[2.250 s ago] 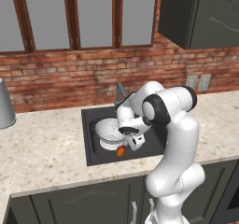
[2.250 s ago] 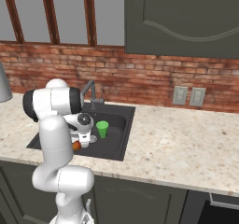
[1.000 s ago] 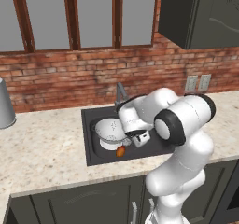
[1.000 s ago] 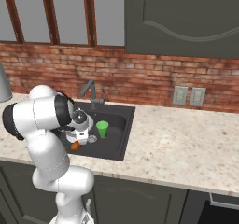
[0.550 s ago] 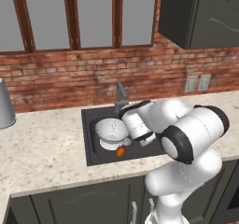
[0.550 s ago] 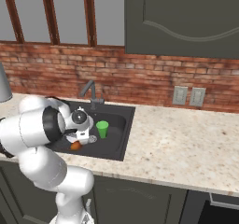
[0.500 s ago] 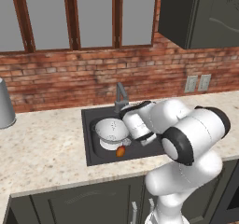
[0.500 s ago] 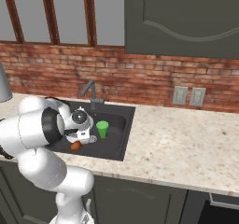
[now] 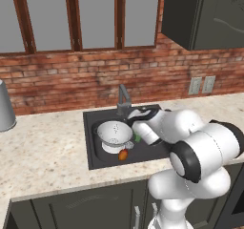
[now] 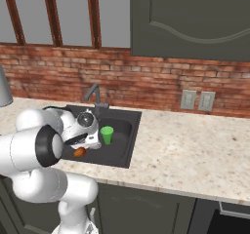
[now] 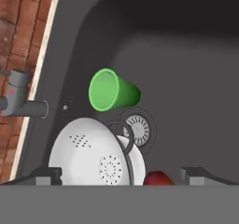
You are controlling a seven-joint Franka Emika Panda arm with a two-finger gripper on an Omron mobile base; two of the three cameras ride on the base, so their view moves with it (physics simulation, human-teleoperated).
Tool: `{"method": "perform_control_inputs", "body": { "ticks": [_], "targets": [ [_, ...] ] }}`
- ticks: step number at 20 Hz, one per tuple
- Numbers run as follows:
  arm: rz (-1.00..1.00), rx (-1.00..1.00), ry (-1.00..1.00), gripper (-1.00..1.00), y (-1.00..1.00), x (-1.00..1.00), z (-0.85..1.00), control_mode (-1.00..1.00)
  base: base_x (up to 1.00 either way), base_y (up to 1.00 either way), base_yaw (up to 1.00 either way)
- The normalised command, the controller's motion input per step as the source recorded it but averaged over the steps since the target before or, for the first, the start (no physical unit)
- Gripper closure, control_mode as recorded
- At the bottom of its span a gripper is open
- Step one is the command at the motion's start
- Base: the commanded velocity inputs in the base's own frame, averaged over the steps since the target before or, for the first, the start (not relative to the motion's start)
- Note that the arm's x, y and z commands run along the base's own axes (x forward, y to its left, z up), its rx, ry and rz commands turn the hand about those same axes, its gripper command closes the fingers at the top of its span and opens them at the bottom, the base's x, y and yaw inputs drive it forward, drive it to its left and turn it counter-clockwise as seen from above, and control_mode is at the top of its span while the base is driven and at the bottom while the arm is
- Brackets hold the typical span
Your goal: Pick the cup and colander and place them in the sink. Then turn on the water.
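gripper (image 11: 119, 174) staying wide open, nothing held | arm folding lower over sink (image 9: 93, 142) | cup (image 11: 113, 90), colander (image 11: 95, 154) resting unmoved inside

The arm (image 9: 200, 147) is built of glossy white rounded shells, bulbous at each link, joined by dark, near-black rings at the joints. Its white hand carries a round dark-rimmed disc facing the right base camera, and two small dark finger tips (image 11: 46, 174)
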Motion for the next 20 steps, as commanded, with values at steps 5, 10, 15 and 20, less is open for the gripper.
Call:
{"method": "perform_control_inputs", "body": {
  "ticks": [5, 10, 15, 20],
  "targets": [
    [0.00, -0.08, -0.05, -1.00, -0.25, -0.02, 0.19, -1.00, 0.00, 0.00, 0.00],
    [0.00, -0.07, -0.05, -1.00, -0.24, -0.07, 0.12, -1.00, 0.00, 0.00, 0.00],
    [0.00, -0.10, -0.06, -1.00, -0.23, -0.03, 0.02, -1.00, 0.00, 0.00, 0.00],
    [0.00, -0.10, -0.08, -1.00, -0.17, 0.00, 0.00, -1.00, 0.00, 0.00, 0.00]
  ]
}}
